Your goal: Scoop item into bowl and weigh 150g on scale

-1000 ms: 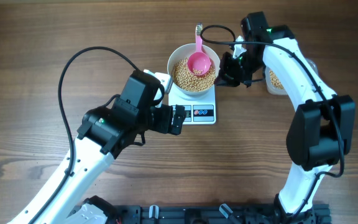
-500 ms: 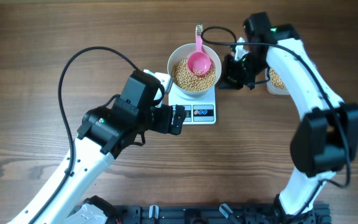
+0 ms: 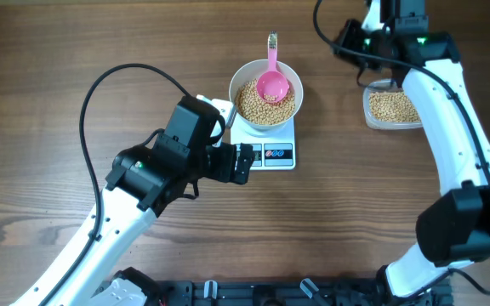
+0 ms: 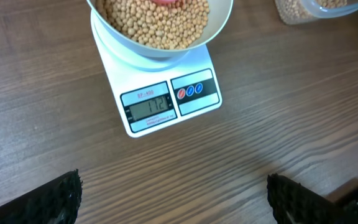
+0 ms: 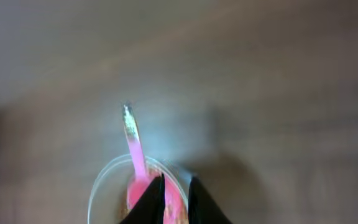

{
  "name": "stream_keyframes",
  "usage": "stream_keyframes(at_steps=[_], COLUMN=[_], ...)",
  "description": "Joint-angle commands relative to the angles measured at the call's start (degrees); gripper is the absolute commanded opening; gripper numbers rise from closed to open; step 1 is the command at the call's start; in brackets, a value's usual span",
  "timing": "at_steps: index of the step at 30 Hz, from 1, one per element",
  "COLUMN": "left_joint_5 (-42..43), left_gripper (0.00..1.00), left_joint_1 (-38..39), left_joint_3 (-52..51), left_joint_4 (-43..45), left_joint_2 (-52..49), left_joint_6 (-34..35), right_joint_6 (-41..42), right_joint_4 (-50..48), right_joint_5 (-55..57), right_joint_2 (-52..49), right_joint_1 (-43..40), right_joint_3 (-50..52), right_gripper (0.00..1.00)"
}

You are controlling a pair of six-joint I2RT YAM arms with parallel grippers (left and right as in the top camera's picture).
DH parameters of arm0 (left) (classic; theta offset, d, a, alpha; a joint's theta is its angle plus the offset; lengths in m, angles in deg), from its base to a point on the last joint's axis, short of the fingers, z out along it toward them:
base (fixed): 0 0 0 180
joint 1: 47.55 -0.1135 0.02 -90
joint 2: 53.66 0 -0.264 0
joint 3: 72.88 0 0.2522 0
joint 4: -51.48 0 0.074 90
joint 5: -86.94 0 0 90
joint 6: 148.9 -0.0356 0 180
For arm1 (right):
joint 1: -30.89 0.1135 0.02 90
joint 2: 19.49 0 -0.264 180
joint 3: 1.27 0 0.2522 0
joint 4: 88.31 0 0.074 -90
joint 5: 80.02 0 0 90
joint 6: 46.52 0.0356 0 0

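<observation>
Soybeans [image 3: 266, 106] heaped in white bowl [image 3: 238, 78]; bowl on scale [image 4: 166, 109], mid-table; pink scoop [image 3: 272, 83] lying in beans. Right gripper [image 5: 175, 184] had withdrawn from bowl's side toward far edge, above bean tub [image 3: 391, 106]; fingers almost together, pinching nothing. Judged: weight check; display seemingly 172, over target. Left gripper [image 3: 243, 163] hovered beside scale, spread wide.
</observation>
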Motion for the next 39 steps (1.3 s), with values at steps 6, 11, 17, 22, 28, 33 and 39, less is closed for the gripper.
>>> stream_keyframes(at_steps=[6,11,17,22,28,33,39], left_joint_5=[-0.5,-0.5,-0.5,-0.5,-0.5,-0.5,-0.5], left_gripper=[1.0,1.0,1.0,1.0,1.0,1.0,1.0], left_joint_1=[0.3,0.3,0.3,0.3,0.3,0.3,0.3], left_joint_3=[-0.1,-0.1,-0.1,-0.1,-0.1,-0.1,-0.1], left_joint_4=[0.1,0.1,0.1,0.1,0.1,0.1,0.1], left_joint_2=[0.0,0.0,0.0,0.0,0.0,0.0,0.0], left_joint_6=[-1.2,-1.2,-1.2,-1.2,-1.2,-1.2,-1.2], right_joint_6=[4.5,4.4,4.5,4.5,4.5,4.5,3.8], right_joint_4=[-3.2,-3.9,-3.4,-3.6,-1.0,-0.8,-0.2], right_joint_5=[-4.3,-13.0,-12.9,-12.4,-5.0,-4.4,-4.3], right_joint_2=[-9.7,-12.7,-14.9,-15.2,-15.3,-15.4,-15.8], right_joint_1=[0.3,0.4,2.1,3.3,4.0,4.2,6.2], right_joint_3=[-0.1,-0.1,-0.1,-0.1,-0.1,-0.1,-0.1], right_gripper=[0.05,0.04,0.04,0.04,0.04,0.04,0.04])
